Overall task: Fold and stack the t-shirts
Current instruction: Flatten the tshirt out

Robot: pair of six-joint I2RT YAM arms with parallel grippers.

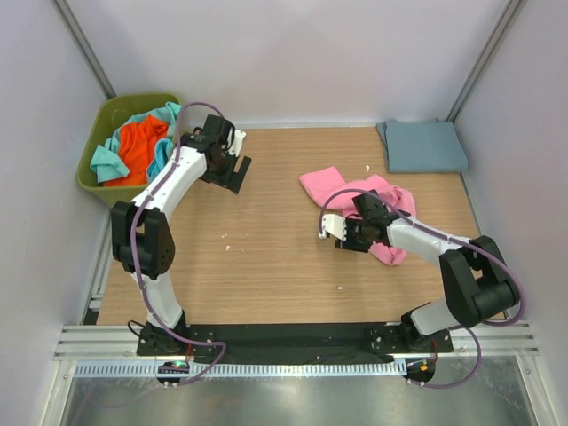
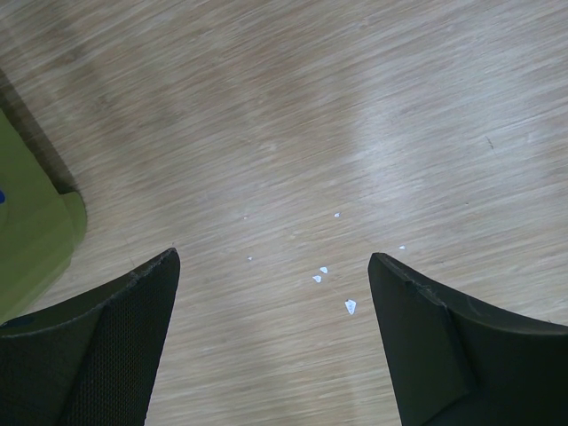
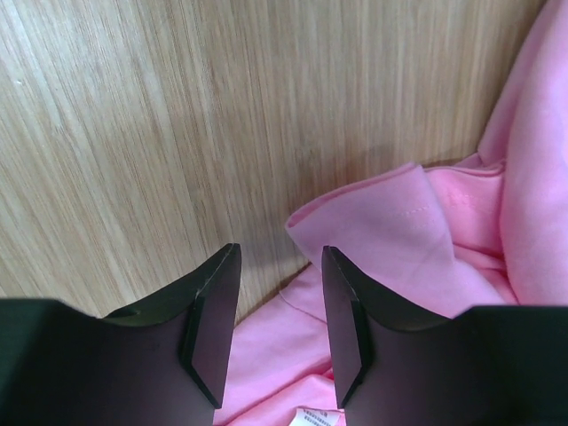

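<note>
A: Pale wood-grain worktop (image 1: pixel 266 275), boxed in by plain white walls. Starting with the hard-to-see bits?

B: Plenty of those. Part of the pink t-shirt (image 1: pixel 324 185) buried under the right arm (image 1: pixel 426 238), so no reading its full outline. Then the orange t-shirt (image 1: pixel 142 146) and teal t-shirt (image 1: pixel 105 164), tangled in the olive-green bin (image 1: pixel 87 182), sleeves and hems lost in the heap. From the left wrist, only a corner of that bin, cut off by the frame edge. From the right wrist, a white label (image 3: pixel 311 417) chopped by the bottom edge, print unreadable.

A: And textures?

B: Soft matte cloth all round. Pink one crumpled into rounded lumps, a stitched seam showing up close. Over at the far right corner, the dusty blue-grey t-shirt (image 1: pixel 424 146), folded flat into a neat rectangle. Smooth plastic for the bin. Tiny white flecks (image 2: pixel 350 306) scattered on the wood.

A: Now the claws.

B: First the left claw (image 2: pixel 271 266), spread wide over bare wood near the bin, gripping nothing. Then the right claw (image 3: pixel 280 257), half spread, low at the near-left edge of the pink t-shirt. Folded pink edge just beside the finger (image 3: pixel 351 337) on the right of that wrist view, more pink beneath both. Bare wood visible through the gap at the tips, nothing pinched there.

A: Pink t-shirt itself?

B: Right of centre on the worktop, well apart from the bin, near the blue-grey one but not touching.
</note>
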